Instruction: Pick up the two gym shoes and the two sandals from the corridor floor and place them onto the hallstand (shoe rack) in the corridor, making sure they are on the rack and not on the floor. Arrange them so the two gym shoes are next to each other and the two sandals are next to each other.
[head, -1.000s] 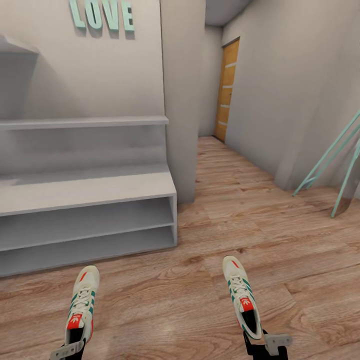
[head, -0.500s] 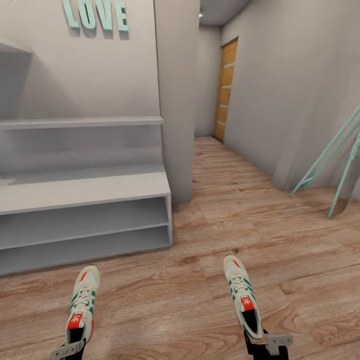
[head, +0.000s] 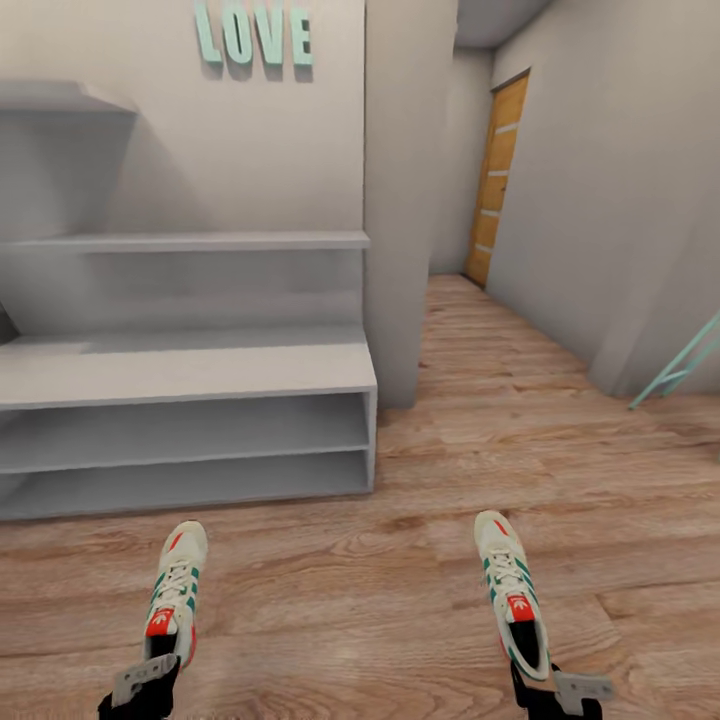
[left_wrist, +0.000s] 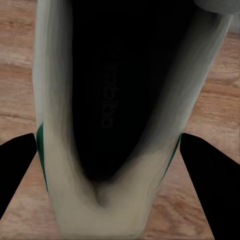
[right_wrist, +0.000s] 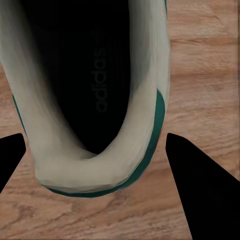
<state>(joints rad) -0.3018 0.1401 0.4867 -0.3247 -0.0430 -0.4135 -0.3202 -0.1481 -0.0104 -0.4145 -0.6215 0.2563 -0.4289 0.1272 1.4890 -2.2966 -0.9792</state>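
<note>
Pale grey walls enclose a corridor with a light brown plank floor. Mint letters spelling LOVE hang high on the left wall. An orange wooden door stands at the far end, and a mint metal frame leans at the right.

1. We are in a home corridor: wood-plank floor, plain grey walls.
2. At ten o'clock, a grey hallstand beneath "LOVE" letters.
3. At one o'clock, a wooden door.
</note>
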